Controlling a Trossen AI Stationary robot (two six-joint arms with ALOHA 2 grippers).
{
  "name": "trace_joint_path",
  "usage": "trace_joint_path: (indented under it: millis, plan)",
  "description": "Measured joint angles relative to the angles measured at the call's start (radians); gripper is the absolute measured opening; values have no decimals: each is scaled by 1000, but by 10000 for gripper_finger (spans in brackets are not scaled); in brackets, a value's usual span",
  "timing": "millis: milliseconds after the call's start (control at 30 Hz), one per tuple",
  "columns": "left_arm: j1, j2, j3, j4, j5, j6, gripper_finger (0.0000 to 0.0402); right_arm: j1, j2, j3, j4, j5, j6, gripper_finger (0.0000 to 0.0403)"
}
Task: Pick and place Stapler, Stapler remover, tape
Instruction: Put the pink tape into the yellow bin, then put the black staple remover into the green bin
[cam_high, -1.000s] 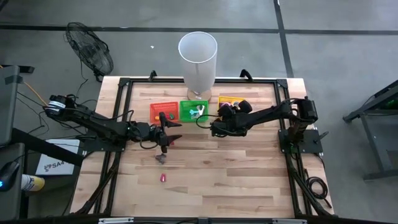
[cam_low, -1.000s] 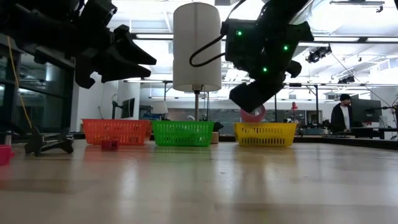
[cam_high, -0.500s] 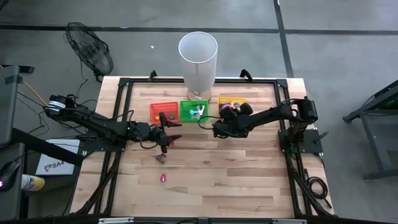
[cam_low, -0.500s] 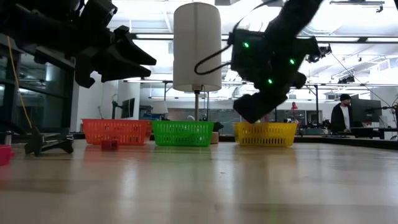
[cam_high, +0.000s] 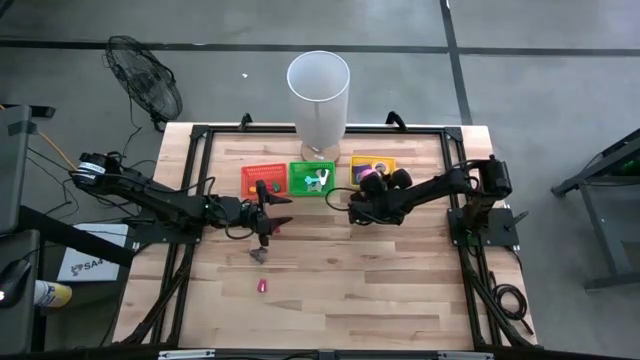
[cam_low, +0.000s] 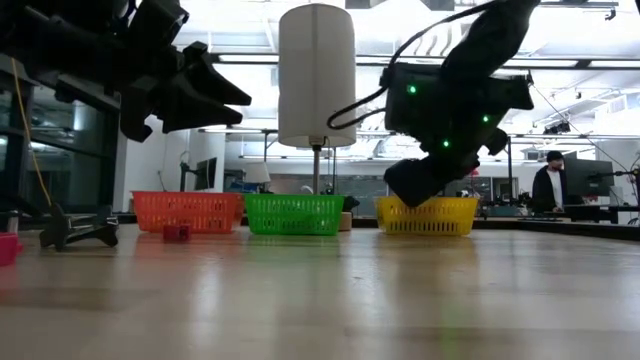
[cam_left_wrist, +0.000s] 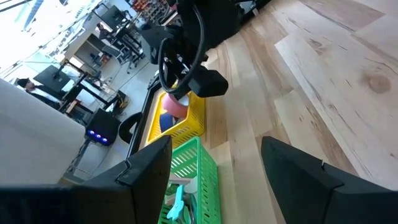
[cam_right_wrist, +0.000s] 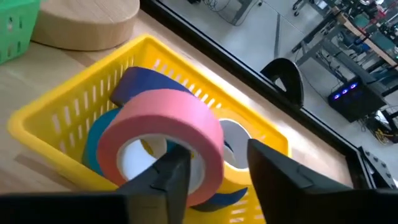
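Right gripper (cam_right_wrist: 208, 168) is hanging over the yellow basket (cam_right_wrist: 56, 115), fingers (cam_right_wrist: 168, 177) parted around the pink tape roll (cam_right_wrist: 165, 134) sitting on blue rolls (cam_right_wrist: 146, 81) inside it, grip unclear, while left gripper (cam_high: 272, 212) is hovering wide open, empty, near the red basket (cam_high: 262, 178).

Overhead, table-level, two wrist views

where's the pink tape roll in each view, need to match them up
High view: pink tape roll at the right gripper, over the yellow basket.
Low view: not visible, behind the dark gripper above the yellow basket.
Left wrist view: pink roll in the yellow basket.
Right wrist view: roll between the jaws.
Shared landmark: the yellow basket.
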Motion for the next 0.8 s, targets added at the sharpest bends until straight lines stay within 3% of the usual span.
trace_joint_path:
  millis: [233,467,800]
  plan:
    - [0,0,0,-3,0,1,243,22,-91,0,-39,-35,-6,187]
    - [0,0,0,-18,0,4,243,50,-201,0,-184,-69,47,190]
    - [0,0,0,-20,-1,4,243,72,-247,0,-387,-72,150,191]
